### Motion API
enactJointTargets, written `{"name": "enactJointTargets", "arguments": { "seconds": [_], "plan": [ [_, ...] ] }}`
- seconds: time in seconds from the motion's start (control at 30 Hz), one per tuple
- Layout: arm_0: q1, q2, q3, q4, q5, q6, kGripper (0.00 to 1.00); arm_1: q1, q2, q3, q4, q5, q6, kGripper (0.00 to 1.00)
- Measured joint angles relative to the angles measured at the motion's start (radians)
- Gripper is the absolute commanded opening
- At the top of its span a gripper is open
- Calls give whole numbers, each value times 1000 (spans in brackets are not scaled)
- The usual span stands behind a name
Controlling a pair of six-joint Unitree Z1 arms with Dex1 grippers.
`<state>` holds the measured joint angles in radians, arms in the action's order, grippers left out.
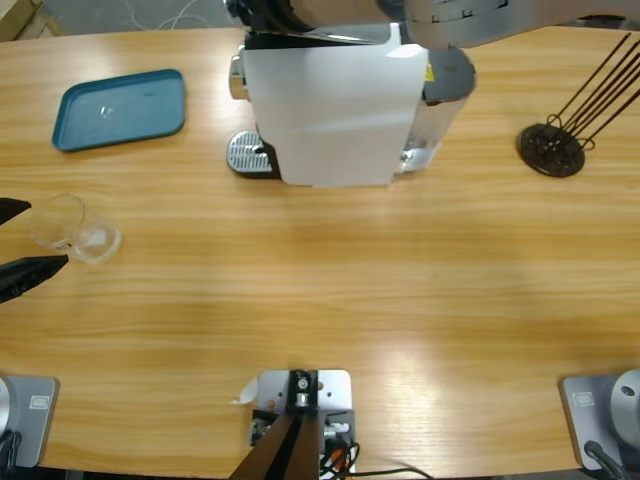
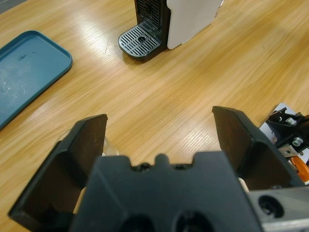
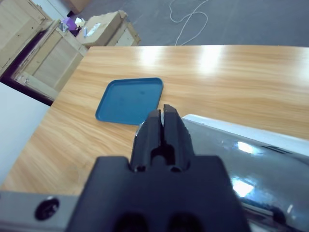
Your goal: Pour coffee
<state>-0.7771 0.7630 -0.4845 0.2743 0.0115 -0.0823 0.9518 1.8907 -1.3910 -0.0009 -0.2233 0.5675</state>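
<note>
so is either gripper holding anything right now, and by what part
Nothing is held. The left gripper is open above the glass, not closed on it. The right gripper is shut on nothing, above the coffee machine.

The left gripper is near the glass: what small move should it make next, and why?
Probably lower the left gripper to the glass. Its jaws stand open above the glass, and the coffee machine's drip grate holds no cup.

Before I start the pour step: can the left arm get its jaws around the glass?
Probably yes. The left gripper is open, its jaws above the clear glass lying near the table's left edge, with nothing between them. The glass is barely visible in the left wrist view.
</note>
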Motion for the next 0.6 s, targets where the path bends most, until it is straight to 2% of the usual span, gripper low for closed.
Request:
{"name": "enactJointTargets", "arguments": {
  "seconds": [0.2,0.3,0.33,0.37,0.5,0.6],
  "plan": [
    [0,0,0,0,0,0,950,3,14,39,-8,6,19,0],
    [0,0,1,0,0,0,993,4,15,43,-20,6,25,0],
    [0,0,1,0,0,0,996,4,15,46,-27,6,26,573],
    [0,0,1,0,0,0,996,4,15,51,-41,7,26,974],
    [6,0,-3,0,0,0,996,1,-27,95,-62,36,-87,1000],
    [54,0,-42,0,17,-3,996,3,-94,131,-32,49,-215,1000]
  ]
}}
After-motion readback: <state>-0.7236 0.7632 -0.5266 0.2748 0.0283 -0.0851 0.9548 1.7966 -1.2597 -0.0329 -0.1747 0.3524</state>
